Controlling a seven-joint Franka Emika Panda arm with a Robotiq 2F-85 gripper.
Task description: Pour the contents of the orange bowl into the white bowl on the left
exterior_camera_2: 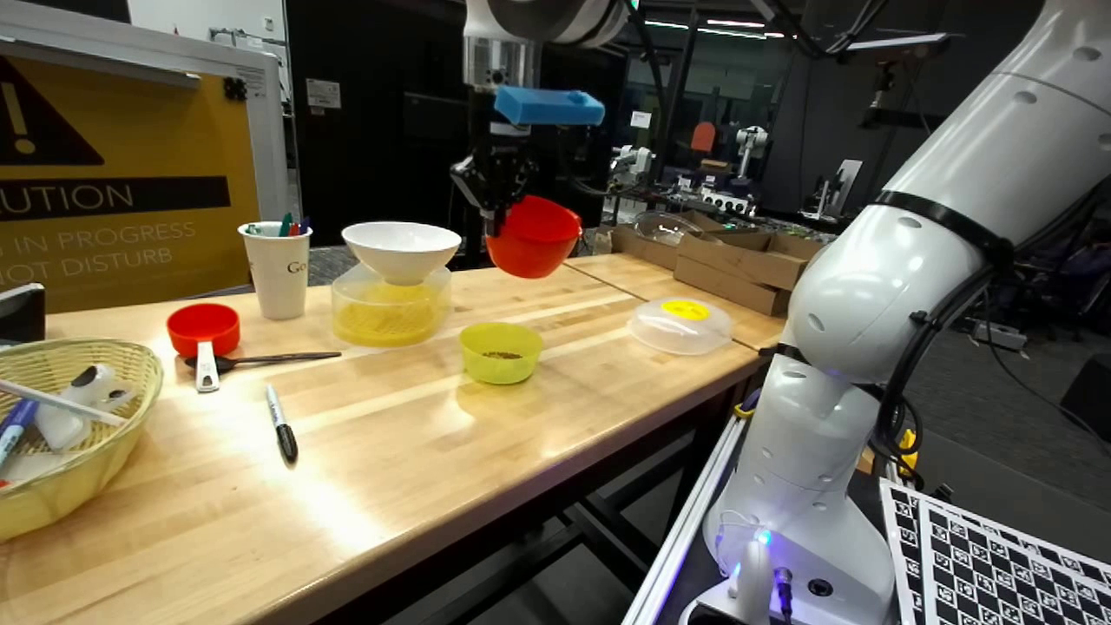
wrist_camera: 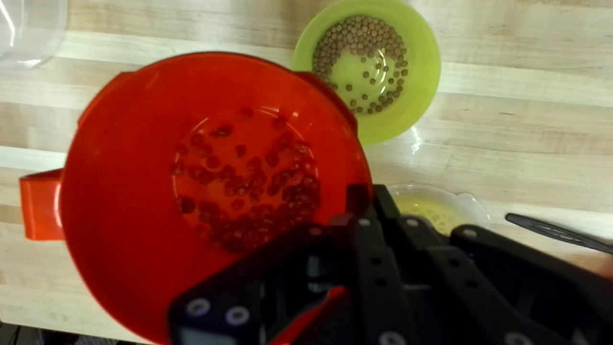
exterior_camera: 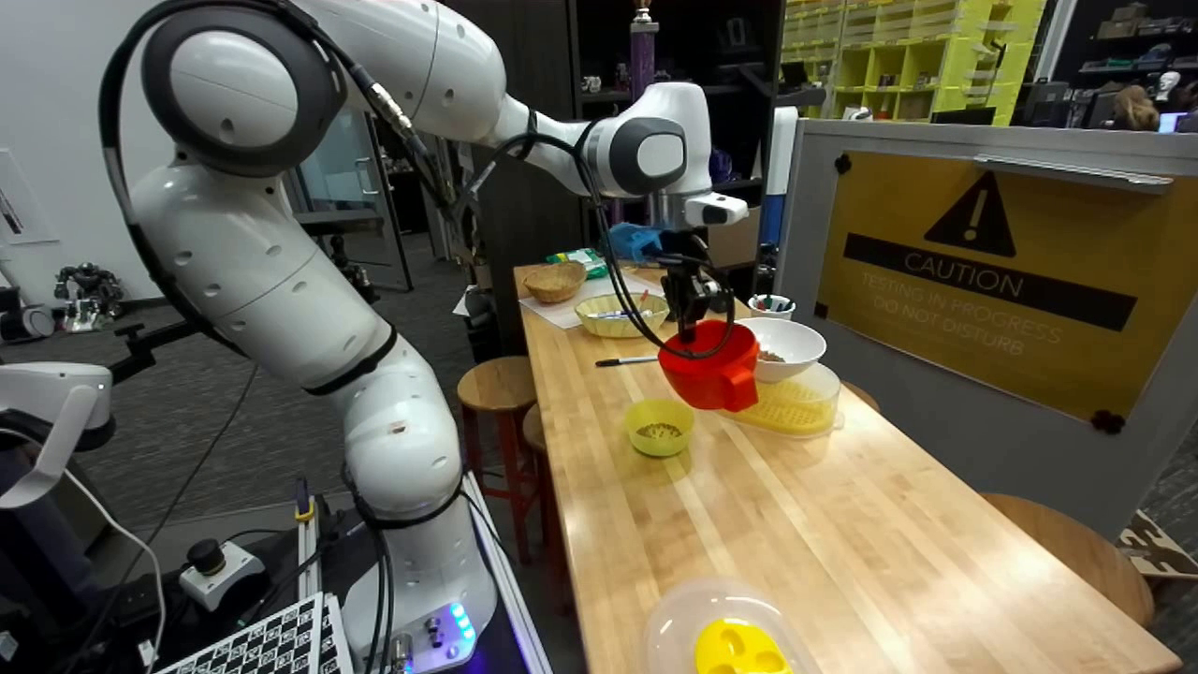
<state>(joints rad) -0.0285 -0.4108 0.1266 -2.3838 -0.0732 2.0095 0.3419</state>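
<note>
The red-orange bowl (exterior_camera: pixel 702 374) hangs in the air above the table in both exterior views (exterior_camera_2: pixel 531 243), slightly tilted. My gripper (wrist_camera: pixel 368 199) is shut on its rim, one finger inside and one outside. The wrist view shows small dark red-looking pieces on the bottom of the orange bowl (wrist_camera: pixel 110 182). The white bowl (exterior_camera_2: pixel 401 247) stands on top of a clear container with a yellow inside, beside the held bowl. Some brown contents show in the white bowl (exterior_camera: pixel 796 344) in an exterior view. The white bowl does not show in the wrist view.
A yellow-green bowl (wrist_camera: pixel 421 91) with round brown beads stands under and beside the held bowl. The clear and yellow container (exterior_camera_2: pixel 391 312) supports the white bowl. A paper cup (exterior_camera_2: pixel 279 273), red measuring cup (exterior_camera_2: pixel 204 328), marker (exterior_camera_2: pixel 282 425), basket (exterior_camera_2: pixel 95 451) and clear dish (exterior_camera_2: pixel 681 330) are around.
</note>
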